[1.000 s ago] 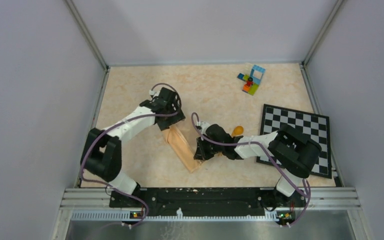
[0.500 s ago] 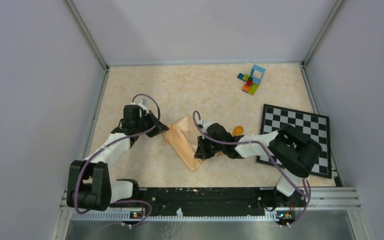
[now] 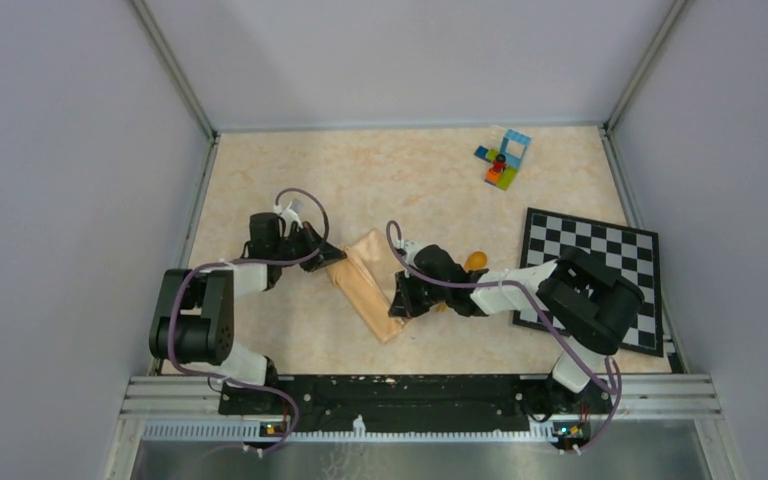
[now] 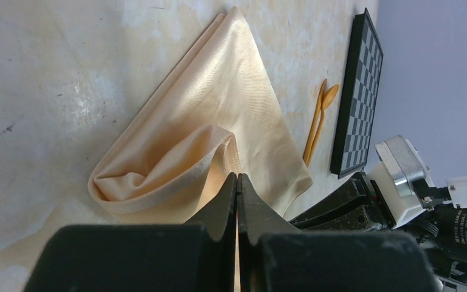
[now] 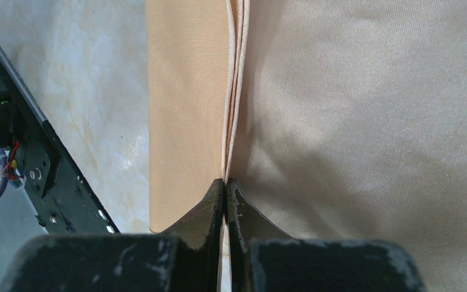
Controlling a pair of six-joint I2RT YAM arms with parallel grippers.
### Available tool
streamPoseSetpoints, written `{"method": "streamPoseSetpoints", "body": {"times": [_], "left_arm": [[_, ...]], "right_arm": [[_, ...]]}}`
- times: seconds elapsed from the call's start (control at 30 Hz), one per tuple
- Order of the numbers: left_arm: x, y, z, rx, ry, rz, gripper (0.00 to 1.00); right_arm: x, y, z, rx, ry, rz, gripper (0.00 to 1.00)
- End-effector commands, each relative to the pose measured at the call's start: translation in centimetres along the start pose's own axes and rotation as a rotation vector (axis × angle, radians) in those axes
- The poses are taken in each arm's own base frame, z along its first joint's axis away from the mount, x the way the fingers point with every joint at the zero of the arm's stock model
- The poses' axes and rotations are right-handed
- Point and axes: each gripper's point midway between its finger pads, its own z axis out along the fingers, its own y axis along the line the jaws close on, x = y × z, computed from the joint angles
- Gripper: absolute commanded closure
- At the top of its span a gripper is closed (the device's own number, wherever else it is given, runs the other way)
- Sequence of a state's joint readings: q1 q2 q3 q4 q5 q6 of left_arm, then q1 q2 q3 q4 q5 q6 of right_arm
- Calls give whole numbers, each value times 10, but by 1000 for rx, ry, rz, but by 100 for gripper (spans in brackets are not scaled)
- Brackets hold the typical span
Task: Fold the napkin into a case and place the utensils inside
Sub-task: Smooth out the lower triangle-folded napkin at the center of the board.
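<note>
On the marbled table (image 3: 430, 180), folding looks underway: the right gripper (image 5: 225, 182) pinches the napkin (image 3: 365, 285) edge, the left gripper (image 4: 236, 179) is closed on the bunched end, which probably needs flattening next.

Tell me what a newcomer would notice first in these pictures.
The peach napkin, folded into a long strip mid-table, with the right gripper shut on its layered edge and the shut left gripper at its rumpled end. Next, the black-and-white checkered board on the right, the orange utensils lying beside it, and colourful toy bricks at the far edge.
</note>
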State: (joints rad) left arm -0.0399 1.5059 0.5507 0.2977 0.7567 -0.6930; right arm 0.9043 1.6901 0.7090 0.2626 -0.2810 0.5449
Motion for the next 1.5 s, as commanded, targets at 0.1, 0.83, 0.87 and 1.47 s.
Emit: {"method": "streamPoseSetpoints", "body": {"times": [0.1, 0.83, 0.87, 1.47], "left_arm": [[-11, 12, 13, 35, -31, 48, 100], [-1, 44, 21, -24, 9, -36, 100], [0, 45, 22, -32, 11, -39, 100], [14, 69, 29, -84, 53, -88, 100]], "right_arm": [[-29, 9, 1, -7, -37, -55, 94], [-119, 108, 71, -562, -1, -59, 82], [-117, 106, 74, -558, 5, -56, 83], [-30, 50, 84, -460, 183, 134, 86]]}}
